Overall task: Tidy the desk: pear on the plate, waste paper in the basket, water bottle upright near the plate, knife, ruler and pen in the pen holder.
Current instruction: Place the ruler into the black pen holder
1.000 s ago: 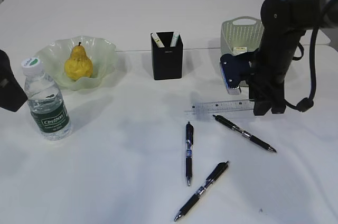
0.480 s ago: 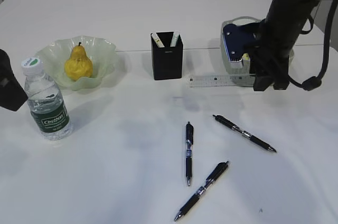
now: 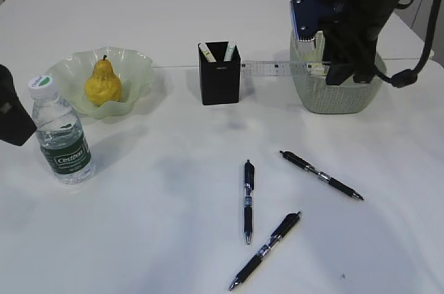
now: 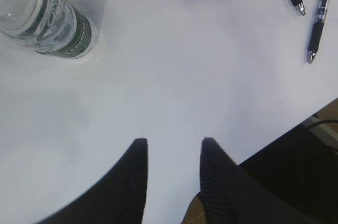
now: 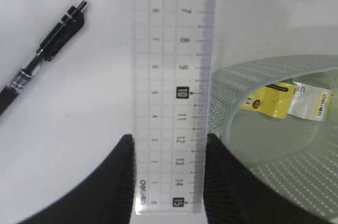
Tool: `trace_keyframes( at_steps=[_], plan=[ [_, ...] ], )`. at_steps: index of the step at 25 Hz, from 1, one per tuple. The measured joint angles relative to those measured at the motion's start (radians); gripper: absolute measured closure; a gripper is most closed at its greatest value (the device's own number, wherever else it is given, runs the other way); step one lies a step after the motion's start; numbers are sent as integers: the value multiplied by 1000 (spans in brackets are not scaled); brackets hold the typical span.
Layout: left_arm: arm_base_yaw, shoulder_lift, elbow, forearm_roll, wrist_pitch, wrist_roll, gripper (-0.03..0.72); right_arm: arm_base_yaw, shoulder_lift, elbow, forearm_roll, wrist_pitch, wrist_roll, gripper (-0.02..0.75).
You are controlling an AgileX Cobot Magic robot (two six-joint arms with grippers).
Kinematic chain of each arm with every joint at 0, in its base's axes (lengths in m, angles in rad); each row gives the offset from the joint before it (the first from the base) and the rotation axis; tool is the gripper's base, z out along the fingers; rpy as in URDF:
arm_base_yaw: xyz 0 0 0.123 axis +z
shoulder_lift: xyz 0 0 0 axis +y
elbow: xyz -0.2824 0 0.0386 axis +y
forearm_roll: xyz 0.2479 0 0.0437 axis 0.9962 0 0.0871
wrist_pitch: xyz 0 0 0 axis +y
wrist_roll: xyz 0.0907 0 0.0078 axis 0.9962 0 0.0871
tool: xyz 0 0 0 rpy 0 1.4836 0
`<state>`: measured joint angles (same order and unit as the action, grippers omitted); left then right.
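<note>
My right gripper (image 3: pixel 345 75) (image 5: pixel 168 139) is shut on one end of the clear ruler (image 3: pixel 274 68) (image 5: pixel 171 76). It holds the ruler level in the air in front of the basket (image 3: pixel 333 96) (image 5: pixel 227 92), its free end pointing at the black pen holder (image 3: pixel 219 75). Yellow and white waste paper (image 5: pixel 269 100) lies in the basket. The pear (image 3: pixel 103 80) sits on the plate (image 3: pixel 135 65), with the water bottle (image 3: pixel 61 134) (image 4: pixel 50 23) upright nearby. Three pens (image 3: pixel 248 200) lie on the desk (image 3: pixel 152 190). My left gripper (image 4: pixel 171 140) hangs open and empty. I cannot make out a knife.
Two pale objects (image 3: pixel 207 51) stick out of the pen holder. The other pens (image 3: pixel 320 175) (image 3: pixel 266 250) lie spread across the front middle of the desk. The left arm's dark body (image 3: pixel 8 110) sits at the left edge, beside the bottle.
My right gripper has lifted the ruler off the desk and carried it up and back, from near the pens to in front of the basket. The left arm has stayed still.
</note>
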<state>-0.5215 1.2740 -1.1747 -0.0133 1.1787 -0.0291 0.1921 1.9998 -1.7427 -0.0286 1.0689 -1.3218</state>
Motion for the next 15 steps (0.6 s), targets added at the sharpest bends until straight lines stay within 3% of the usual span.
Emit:
trace_keyframes(
  at_steps=[7, 15],
  plan=[
    [0, 0, 0, 0, 0, 0, 459, 0, 0, -21, 29, -48, 0, 436],
    [0, 0, 0, 0, -1, 0, 459, 0, 0, -21, 186, -140, 0, 437]
  ],
)
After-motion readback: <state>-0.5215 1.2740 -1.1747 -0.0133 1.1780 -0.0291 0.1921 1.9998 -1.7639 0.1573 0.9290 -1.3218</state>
